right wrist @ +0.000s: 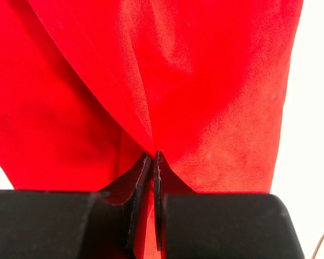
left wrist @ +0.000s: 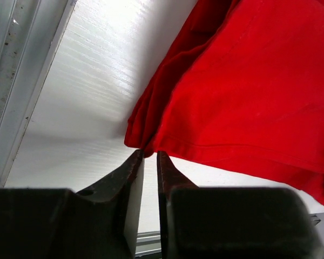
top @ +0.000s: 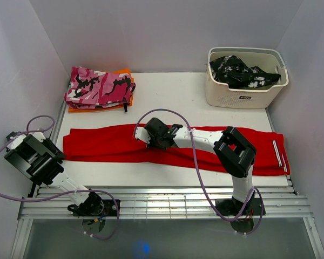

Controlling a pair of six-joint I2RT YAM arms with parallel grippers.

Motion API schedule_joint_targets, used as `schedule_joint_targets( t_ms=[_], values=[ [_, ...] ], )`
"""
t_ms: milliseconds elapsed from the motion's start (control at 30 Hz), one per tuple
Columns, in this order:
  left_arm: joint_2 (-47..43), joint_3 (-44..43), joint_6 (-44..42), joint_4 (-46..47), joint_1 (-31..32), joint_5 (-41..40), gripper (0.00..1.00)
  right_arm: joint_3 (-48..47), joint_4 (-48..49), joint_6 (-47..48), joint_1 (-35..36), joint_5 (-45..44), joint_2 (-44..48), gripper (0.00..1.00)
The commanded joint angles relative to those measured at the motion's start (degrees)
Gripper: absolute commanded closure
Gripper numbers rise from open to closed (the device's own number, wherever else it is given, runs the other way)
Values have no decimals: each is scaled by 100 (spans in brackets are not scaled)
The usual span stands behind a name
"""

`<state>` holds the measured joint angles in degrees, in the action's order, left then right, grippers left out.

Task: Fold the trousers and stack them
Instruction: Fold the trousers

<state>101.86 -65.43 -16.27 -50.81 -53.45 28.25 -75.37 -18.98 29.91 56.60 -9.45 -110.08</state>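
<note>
The red trousers [top: 113,143] lie spread lengthwise across the table, with thin white stripes at the right end [top: 281,156]. My right gripper [top: 147,136] sits on their middle-left part. In the right wrist view it [right wrist: 153,155] is shut on a pinched ridge of the red cloth [right wrist: 205,81]. My left gripper [top: 59,156] is at the trousers' near left corner. In the left wrist view its jaws [left wrist: 149,153] stand a narrow gap apart, with the corner of the cloth [left wrist: 248,91] just at their tips and white table showing between them.
A folded pink-black-white camouflage garment [top: 100,86] lies on an orange one at the back left. A white basket [top: 243,97] at the back right holds a black-and-white garment [top: 243,71]. A slatted metal rail [top: 162,202] runs along the near edge. White walls close in the sides.
</note>
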Motion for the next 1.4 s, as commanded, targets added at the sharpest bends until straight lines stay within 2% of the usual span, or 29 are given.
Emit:
schedule_joint_targets(
  t_ms=[0, 100, 233, 567, 600, 633, 667, 700, 800, 1200, 1367],
  values=[
    [-202, -31, 80, 141, -34, 189, 75, -302, -27, -117, -35, 14, 127, 92],
    [-228, -162, 63, 115, -34, 321, 82, -355, -62, -108, -44, 14, 119, 92],
    [-167, -382, 80, 80, -25, 348, 100, -355, -88, -100, -44, 14, 127, 92],
    [-44, -699, -33, 106, 10, 321, 100, -347, -352, -56, -44, 409, 277, 92],
    [-79, -708, -86, 89, 36, 330, 99, -312, -360, -56, -44, 496, 268, 92],
    [-105, -691, -148, 97, 106, 261, 91, -259, -404, -56, -44, 558, 259, 92],
    [-166, -604, -235, 132, 255, 216, 80, -241, -422, -47, -44, 602, 198, 92],
    [-315, -542, -253, 272, 326, 146, 63, -215, -431, -47, -44, 690, 172, 92],
    [-483, -278, -148, 562, 537, -126, 49, -153, -483, -64, -44, 831, 57, 92],
    [53, -295, 63, 1090, 942, -838, 45, 58, -545, -56, -35, 1112, -110, 92],
    [211, -181, -25, 1029, 1099, -461, 47, 119, -563, -38, -35, 1174, -206, 92]
  ],
)
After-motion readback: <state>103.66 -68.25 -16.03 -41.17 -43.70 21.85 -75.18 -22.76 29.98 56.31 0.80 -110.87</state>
